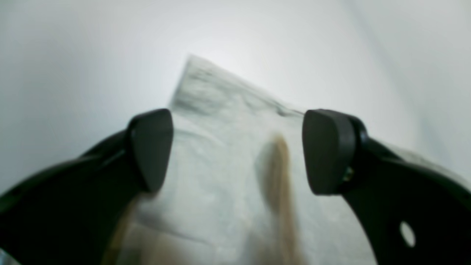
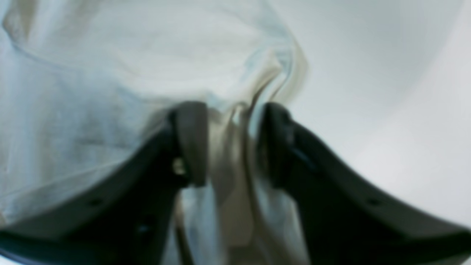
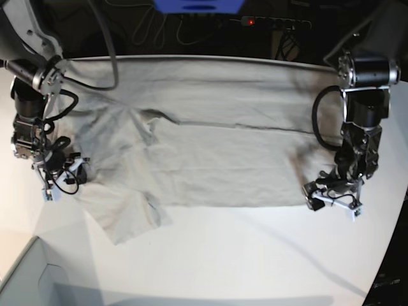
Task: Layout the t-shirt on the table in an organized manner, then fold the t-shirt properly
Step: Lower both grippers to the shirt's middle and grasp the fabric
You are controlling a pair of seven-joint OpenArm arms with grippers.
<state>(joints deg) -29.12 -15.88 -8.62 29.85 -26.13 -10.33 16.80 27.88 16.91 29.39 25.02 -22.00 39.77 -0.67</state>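
The t-shirt [image 3: 217, 146] lies spread on the surface [image 3: 255, 255]. The left hand [image 1: 237, 151] gapes over a corner; the right hand [image 2: 232, 143] (blurred) pinches a bunched fold.

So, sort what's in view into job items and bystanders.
Job:
- light grey-beige cotton t-shirt
- matte white table
- left gripper
- right gripper

Bystanders:
- pale grey box corner
- black power strip
- blue object

Left tool [image 1: 237, 151] low, its pads spread wide apart; right tool [image 2: 230, 143] low, its pads partly drawn together.
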